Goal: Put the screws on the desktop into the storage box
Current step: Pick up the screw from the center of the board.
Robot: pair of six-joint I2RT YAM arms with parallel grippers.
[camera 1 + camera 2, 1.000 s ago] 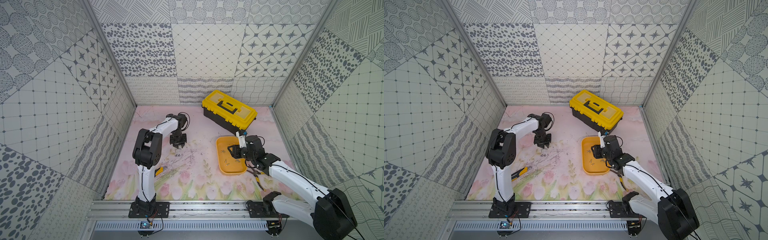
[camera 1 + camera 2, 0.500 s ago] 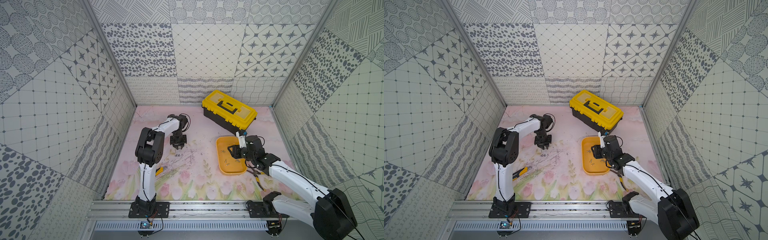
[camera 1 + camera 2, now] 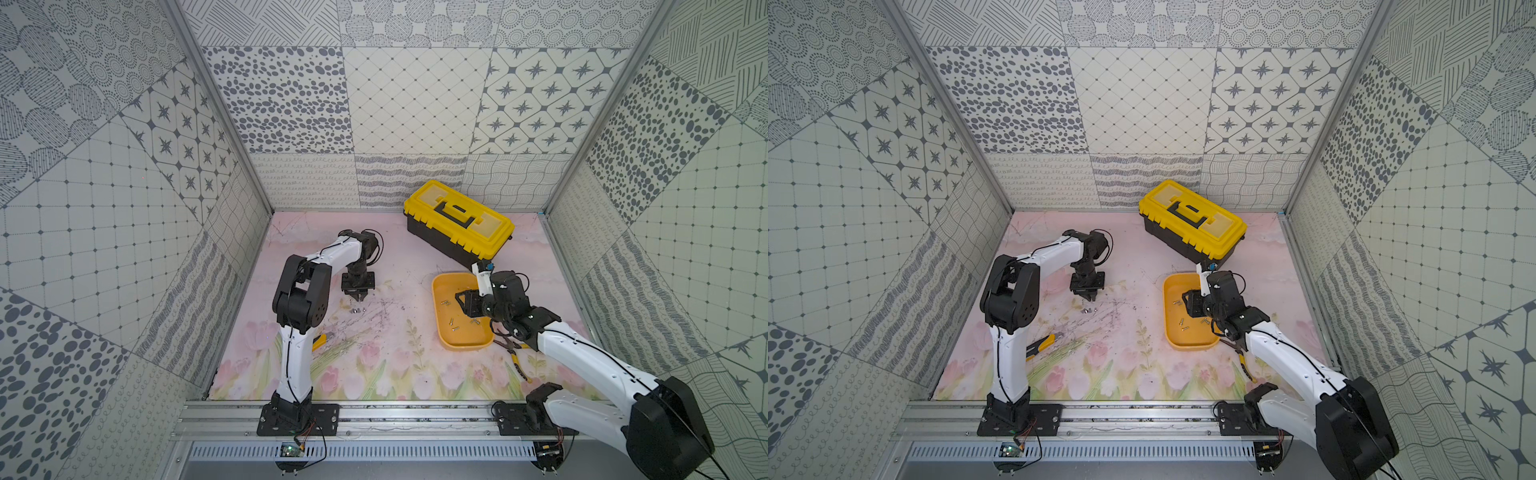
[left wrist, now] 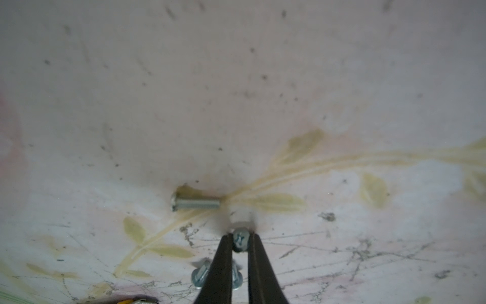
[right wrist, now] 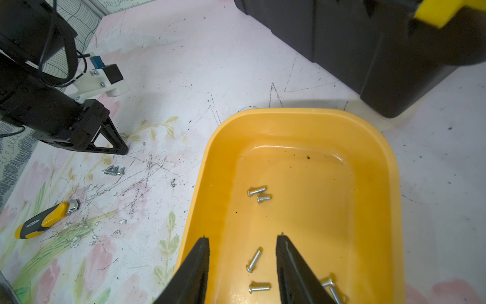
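Now one screw (image 4: 240, 242) sits pinched by its head in your left gripper (image 4: 239, 235), close to the desktop (image 4: 236, 79); loose screws (image 5: 114, 170) lie just beside, several more in the storage box (image 5: 302, 118) beneath your right gripper (image 5: 243, 237), whose jaws stand apart, holding nothing.

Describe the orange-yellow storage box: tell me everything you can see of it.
The storage box is a shallow orange-yellow tray, glossy plastic by its look, rectangular with rounded corners, a rolled rim and no lid. It sits flat on the desktop, apart from the black toolbox behind it. Its floor has a few dark specks and at least six loose screws. The right claw hangs open over one end; no contact with it shows.
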